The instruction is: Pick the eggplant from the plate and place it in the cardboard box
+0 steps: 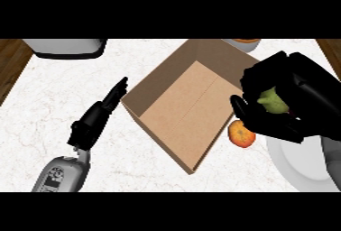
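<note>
nearest, below the right robot hand [307, 92], a white plate [293, 168] sits on the counter [53, 92]. just left of that robot hand's lower fingers, an orange fruit [241, 134] lies between the plate and the cardboard box [180, 113]. the right robot hand is curled round the eggplant [272, 100], of which only a greenish part shows between the fingers; it is beside the box's right edge, not inside. the left robot hand [96, 117], fingers straight and holding nothing, lies just left of the open box. beyond it stands a grey appliance [65, 46].
</note>
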